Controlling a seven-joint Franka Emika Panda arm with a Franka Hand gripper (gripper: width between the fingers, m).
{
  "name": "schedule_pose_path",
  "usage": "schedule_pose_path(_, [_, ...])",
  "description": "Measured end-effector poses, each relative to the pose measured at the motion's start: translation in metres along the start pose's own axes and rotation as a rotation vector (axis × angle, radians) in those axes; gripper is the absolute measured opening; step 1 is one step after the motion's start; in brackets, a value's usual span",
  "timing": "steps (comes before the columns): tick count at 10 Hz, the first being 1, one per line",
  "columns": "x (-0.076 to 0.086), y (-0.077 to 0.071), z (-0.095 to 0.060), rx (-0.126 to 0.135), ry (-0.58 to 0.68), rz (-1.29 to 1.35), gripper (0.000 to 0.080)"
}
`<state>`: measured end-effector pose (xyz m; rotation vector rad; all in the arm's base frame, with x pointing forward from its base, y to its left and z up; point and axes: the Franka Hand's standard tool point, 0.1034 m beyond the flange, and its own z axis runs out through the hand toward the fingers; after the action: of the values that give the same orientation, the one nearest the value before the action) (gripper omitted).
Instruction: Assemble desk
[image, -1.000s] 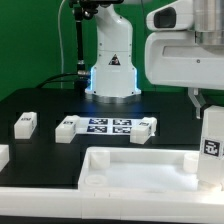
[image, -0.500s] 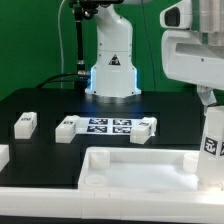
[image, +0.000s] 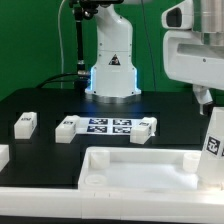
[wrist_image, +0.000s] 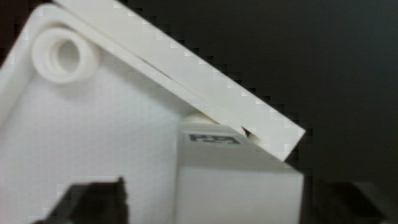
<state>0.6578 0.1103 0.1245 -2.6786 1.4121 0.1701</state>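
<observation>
Since the pincer (wrist_image: 217, 198) stands open, its fingers (wrist_image: 93, 200) either side of the tagged leg (image: 212, 140) without touching it, that leg could topple. It leans at the corner of the desk panel (image: 135, 153), exterior view's right; closing off-centre would knock it over.

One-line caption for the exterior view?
Gripper above a tilted, tagged desk leg over the desk panel on the exterior view's right; loose legs flank the marker board.
</observation>
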Motion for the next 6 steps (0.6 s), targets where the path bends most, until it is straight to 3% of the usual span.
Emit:
schedule_pose_path(1, [-0.002,-0.001,-0.0004,-0.003,0.0,-0.056,0.0619])
schedule_pose_path(6, [-0.0033,-0.0016,0.0001,-0.01,0.003,-0.456,0.0649])
